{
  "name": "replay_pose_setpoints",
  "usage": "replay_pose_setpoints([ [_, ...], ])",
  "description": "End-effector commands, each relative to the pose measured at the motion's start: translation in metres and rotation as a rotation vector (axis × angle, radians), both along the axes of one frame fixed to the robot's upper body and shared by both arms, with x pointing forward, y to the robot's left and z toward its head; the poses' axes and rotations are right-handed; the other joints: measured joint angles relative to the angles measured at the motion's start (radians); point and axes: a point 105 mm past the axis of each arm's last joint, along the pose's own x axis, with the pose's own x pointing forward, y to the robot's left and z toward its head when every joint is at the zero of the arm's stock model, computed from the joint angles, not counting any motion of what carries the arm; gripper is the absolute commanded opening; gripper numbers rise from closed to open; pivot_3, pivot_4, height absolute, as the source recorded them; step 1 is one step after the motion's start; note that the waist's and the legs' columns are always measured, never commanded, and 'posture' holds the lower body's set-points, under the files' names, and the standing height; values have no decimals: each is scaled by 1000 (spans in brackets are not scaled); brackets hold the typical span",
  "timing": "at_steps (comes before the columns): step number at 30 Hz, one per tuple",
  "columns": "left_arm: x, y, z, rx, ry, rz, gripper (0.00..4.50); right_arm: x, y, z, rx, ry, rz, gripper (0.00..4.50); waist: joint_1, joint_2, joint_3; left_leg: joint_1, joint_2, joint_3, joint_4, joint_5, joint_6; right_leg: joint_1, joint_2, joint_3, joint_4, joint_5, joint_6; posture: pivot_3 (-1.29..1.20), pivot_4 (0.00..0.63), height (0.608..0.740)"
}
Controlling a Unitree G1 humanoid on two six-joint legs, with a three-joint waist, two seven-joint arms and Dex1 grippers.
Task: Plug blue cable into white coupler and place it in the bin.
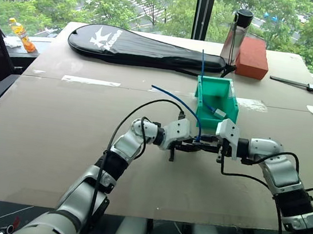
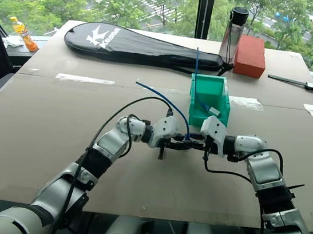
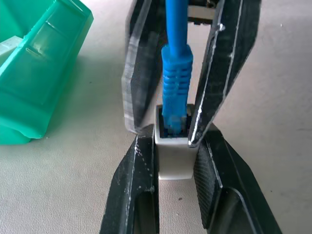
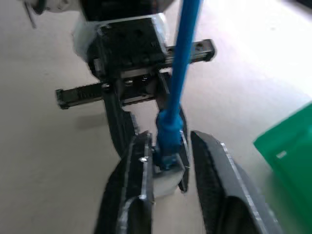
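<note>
Nearest the robot, the two grippers are being held tip to tip just above the cardboard-covered table (image 1: pixel 53 155). The coupler (image 3: pixel 173 156) is being pinched tight between the fingers (image 3: pixel 134 190) of the left gripper (image 1: pixel 182 147), so that one's clamped on it. The cable (image 3: pixel 175 73) is being kept plugged into the coupler's socket, blue boot sticking straight out of it. The right gripper (image 1: pixel 209 149) is being held around the same spot, but its fingers (image 4: pixel 217 185) are being kept a bit apart: one is touching the coupler's side, the other is standing off it with a gap, so nothing's really being gripped there.

From the plug, the cable is being arched up and over toward the robot's left, its loose end (image 2: pixel 138 83) hanging in the air above the table.

Just behind the grippers, the bin (image 1: pixel 227 106) is sitting on the table, open top, with another small white block and a bit of blue cord inside.

Further back, a black racket case (image 1: pixel 137 46) is lying across the table, and a red block (image 1: pixel 252 57) and a dark bottle (image 1: pixel 236 35) are being kept by the window.
</note>
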Motion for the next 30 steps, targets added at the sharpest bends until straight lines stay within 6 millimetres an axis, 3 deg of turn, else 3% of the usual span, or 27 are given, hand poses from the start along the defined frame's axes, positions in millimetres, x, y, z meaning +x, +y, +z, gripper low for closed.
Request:
replay_pose_setpoints([
  [1, -2, 4, 23, -70, -14, 0, 368, -5, -15, 52, 70, -218, -119, 2904, 4, 1, 1, -4, 0, 0, 0, 0, 0, -3, -1, 0, 0, 0, 0, 0, 150, 740],
  [4, -7, 6, 37, -113, 17, 5, 368, -29, -21, 80, 138, -305, -176, 4235, 14, 1, 2, -6, 0, -1, 0, 0, 0, -4, -1, -1, 0, 0, 1, 0, 150, 740],
  [7, -11, 9, 56, -160, 57, 17, 368, -54, -29, 91, 168, -319, -241, 4235, 25, 1, 2, -6, 0, -2, -1, 0, 0, -4, 0, -1, -2, 0, 1, 0, 150, 740],
  [12, 4, 9, 104, -267, 159, 145, 368, -88, -48, 82, 124, -278, -399, 4235, 29, 0, 3, -6, -2, -3, 0, 0, 0, -3, -1, -2, -3, -1, 1, 0, 150, 740],
  [18, 35, -15, 144, -282, 354, 234, 368, -102, -71, 71, 90, -260, -594, 4235, 25, -2, 4, -3, -2, -4, 3, 0, 0, 2, 2, -2, -2, -4, 4, 0, 150, 740],
  [24, 73, -52, 143, -241, 415, 379, 368, -109, -87, 65, 82, -265, -720, 4235, 23, -2, 4, -3, -3, -2, 1, 0, 0, 1, 3, 0, -3, -4, 8, 0, 150, 740],
  [29, 87, -77, 128, -191, 393, 425, 368, -108, -99, 65, 81, -295, -814, 4235, 22, -4, 6, -6, -4, -1, 0, 0, 0, -2, 3, 1, -4, -5, 8, 0, 150, 740],
  [30, 91, -79, 125, -197, 411, 461, 868, -108, -101, 67, 87, -305, -831, 4283, 22, -4, 6, -6, -4, -1, 0, 0, 0, -3, 3, 2, -4, -5, 7, 0, 150, 740],
])
